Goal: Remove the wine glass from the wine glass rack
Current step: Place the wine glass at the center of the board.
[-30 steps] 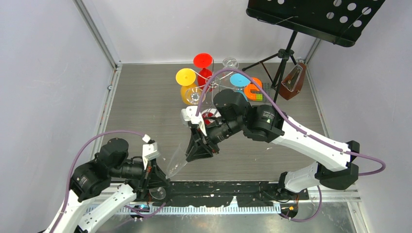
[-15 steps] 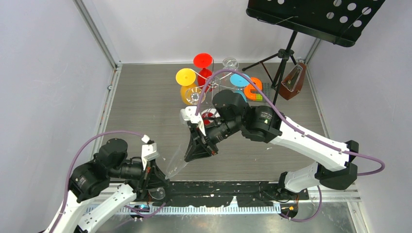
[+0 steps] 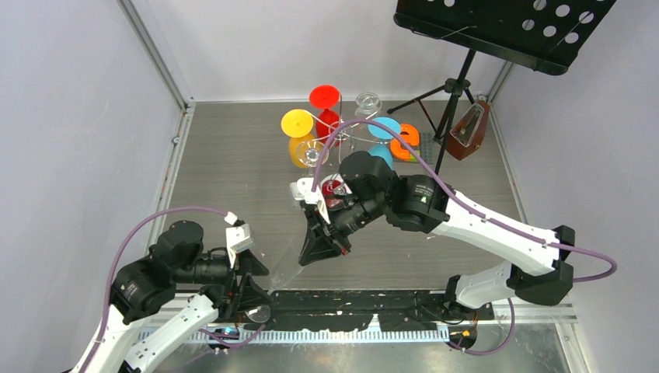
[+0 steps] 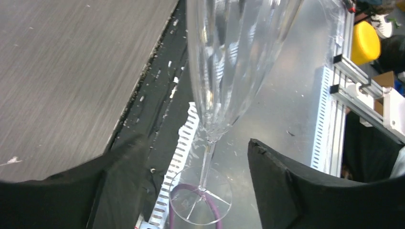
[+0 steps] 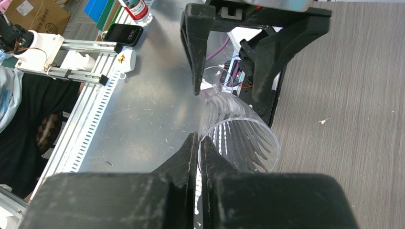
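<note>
- Nearest, at the near left corner of the table (image 3: 225, 171), the left gripper (image 4: 197, 143) has its black fingers (image 4: 286, 186) spread apart on either side of the stem (image 4: 206, 162). Neither finger touches it.
- Between the two grippers, the clear wine glass (image 4: 229, 62) hangs tilted above the near edge, well apart from the rack. Its foot (image 4: 200, 202) points toward the left arm and its open mouth toward the right arm.
- Just beyond, the right gripper (image 5: 199, 143) has its fingers pressed together, pinching the wall of the glass at the rim.
- Along the far edge stands the chrome wine glass rack (image 3: 351, 134). A yellow glass (image 3: 298, 123), a red glass (image 3: 324, 97), a blue glass (image 3: 384, 128) and another clear glass (image 3: 368, 101) sit around it with their round feet uppermost.
- At the far right corner stands a black music stand (image 3: 505, 27).
</note>
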Action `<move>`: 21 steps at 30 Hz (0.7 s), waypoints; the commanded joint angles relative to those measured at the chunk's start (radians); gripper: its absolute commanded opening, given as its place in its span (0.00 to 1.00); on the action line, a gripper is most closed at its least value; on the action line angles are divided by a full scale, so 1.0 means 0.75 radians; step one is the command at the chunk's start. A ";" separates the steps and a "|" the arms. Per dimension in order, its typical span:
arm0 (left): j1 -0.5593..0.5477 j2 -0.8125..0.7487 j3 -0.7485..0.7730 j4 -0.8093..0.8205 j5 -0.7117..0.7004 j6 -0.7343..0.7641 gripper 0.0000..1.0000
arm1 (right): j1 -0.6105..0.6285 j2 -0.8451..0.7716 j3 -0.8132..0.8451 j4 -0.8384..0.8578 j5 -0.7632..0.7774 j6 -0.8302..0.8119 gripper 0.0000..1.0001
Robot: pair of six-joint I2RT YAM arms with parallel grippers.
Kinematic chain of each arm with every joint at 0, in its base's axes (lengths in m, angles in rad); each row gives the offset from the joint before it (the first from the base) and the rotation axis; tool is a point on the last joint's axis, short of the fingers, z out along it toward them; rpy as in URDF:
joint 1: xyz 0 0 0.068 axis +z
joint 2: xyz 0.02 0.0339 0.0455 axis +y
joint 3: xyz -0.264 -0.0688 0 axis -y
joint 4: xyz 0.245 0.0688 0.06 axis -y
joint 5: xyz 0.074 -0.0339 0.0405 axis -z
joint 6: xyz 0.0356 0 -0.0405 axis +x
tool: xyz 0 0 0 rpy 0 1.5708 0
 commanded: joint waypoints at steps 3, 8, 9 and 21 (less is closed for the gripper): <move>0.003 0.026 0.086 0.095 -0.107 -0.012 0.89 | 0.005 -0.127 -0.018 0.025 0.060 0.020 0.06; 0.003 0.053 0.107 0.083 -0.206 -0.003 1.00 | 0.005 -0.195 -0.032 -0.128 0.264 -0.005 0.06; 0.003 0.056 0.104 0.089 -0.219 -0.004 1.00 | 0.004 -0.199 -0.026 -0.193 0.296 -0.009 0.06; 0.003 0.065 0.063 0.159 -0.315 0.022 1.00 | -0.049 -0.399 0.019 -0.606 0.835 0.095 0.06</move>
